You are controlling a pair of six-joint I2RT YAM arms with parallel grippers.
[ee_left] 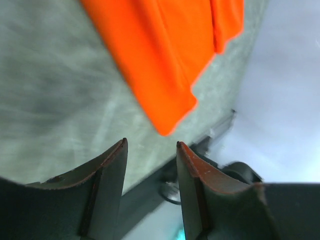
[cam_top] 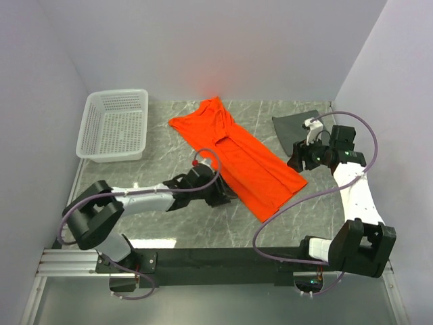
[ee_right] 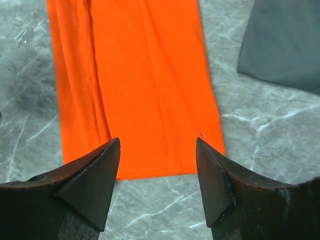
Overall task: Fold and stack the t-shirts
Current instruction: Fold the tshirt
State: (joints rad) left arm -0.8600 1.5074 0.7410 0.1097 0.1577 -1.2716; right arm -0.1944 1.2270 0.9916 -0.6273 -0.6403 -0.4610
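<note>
Bright orange cloth t-shirt (cam_top: 237, 156), folded into a long strip, lies diagonally on the grey marbled table (cam_top: 189, 230). The left gripper (cam_top: 220, 196) sits at its near-left edge, jaws parted and empty. The right gripper (cam_top: 299, 161), just beside its right edge, is spread wide and empty. Farther back lie the plain dark grey t-shirt (cam_top: 292, 125) and, far left, a white plastic lattice basket (cam_top: 114, 125).

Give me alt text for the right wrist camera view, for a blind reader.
An orange t-shirt, folded into a long strip, lies flat on a grey marble table beyond the open, empty right gripper. A dark grey t-shirt shows at top right.
</note>
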